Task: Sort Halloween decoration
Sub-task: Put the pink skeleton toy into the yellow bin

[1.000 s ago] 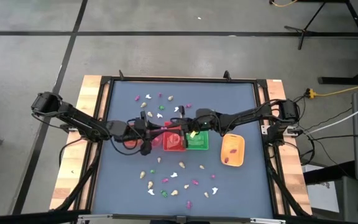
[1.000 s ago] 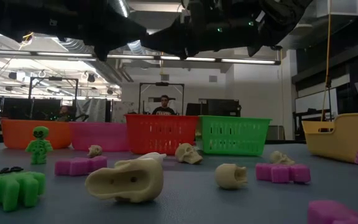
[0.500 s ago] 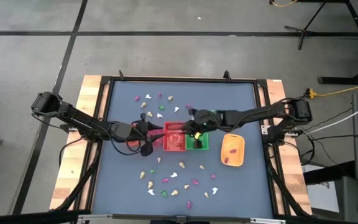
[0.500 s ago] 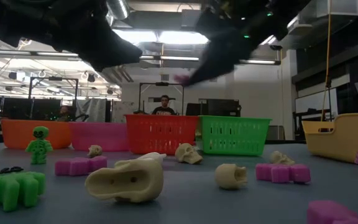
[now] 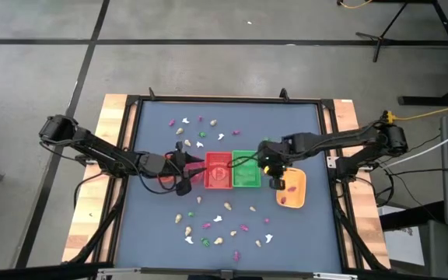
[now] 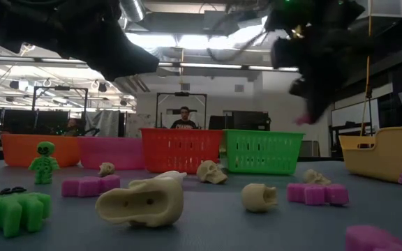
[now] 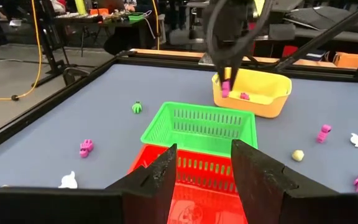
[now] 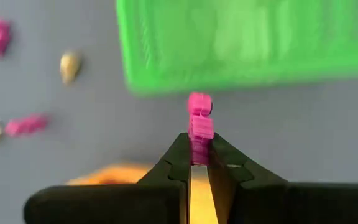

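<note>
The right claw (image 8: 199,163) pinches a pink trinket (image 8: 199,121) between the green basket (image 5: 245,169) and the yellow tray (image 5: 293,189), the left claw (image 7: 202,163) stands partly open over the pink basket (image 5: 218,171), and many trinkets still lie on the desk (image 5: 154,140).

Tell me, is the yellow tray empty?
No. The yellow plastic tray holds two small pink trinkets; the right gripper carries another pink trinket above it.

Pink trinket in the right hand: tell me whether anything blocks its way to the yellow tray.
Nothing visible does. The right hand pinches the pink trinket in the air beside the green basket, at the edge of the yellow tray, whose top is open with two pink pieces inside.
</note>
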You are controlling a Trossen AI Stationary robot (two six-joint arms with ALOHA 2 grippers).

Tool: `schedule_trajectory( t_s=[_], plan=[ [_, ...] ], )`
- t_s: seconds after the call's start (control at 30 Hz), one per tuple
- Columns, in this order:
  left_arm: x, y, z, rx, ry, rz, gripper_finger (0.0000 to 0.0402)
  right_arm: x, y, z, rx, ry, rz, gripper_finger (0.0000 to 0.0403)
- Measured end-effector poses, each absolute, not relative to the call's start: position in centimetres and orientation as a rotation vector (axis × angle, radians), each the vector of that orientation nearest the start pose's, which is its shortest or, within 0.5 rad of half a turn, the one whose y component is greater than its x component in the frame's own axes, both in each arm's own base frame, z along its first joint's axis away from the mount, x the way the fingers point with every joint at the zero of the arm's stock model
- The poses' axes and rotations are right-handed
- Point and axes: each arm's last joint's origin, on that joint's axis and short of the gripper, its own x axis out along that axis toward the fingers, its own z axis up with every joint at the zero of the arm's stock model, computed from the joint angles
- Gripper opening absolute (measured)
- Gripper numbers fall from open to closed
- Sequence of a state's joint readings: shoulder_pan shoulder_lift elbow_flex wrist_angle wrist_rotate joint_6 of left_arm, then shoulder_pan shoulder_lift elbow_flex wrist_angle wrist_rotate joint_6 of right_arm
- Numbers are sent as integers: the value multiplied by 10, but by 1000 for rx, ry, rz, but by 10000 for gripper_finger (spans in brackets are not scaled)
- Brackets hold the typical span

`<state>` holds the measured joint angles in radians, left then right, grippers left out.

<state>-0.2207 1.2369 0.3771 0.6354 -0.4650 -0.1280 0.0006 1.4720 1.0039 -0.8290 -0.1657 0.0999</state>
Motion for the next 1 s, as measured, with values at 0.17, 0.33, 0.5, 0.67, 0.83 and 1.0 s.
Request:
schedule_trajectory(
  t_s=[0.17,0.33,0.5,0.67,0.83,1.0],
  plan=[
    [227,-38,186,-51,196,256,136,250,7,214,305,1466,103,30],
    [227,-38,186,-51,196,256,136,240,7,213,340,1579,61,30],
    [227,-38,186,-51,196,256,136,239,7,213,341,1587,60,31],
    [227,-38,186,-51,196,256,136,239,7,213,341,1585,60,31],
    [227,-38,186,-51,196,256,136,239,7,213,342,1586,59,31],
    [227,-38,186,-51,196,256,136,239,7,213,366,1589,34,48]
  ],
)
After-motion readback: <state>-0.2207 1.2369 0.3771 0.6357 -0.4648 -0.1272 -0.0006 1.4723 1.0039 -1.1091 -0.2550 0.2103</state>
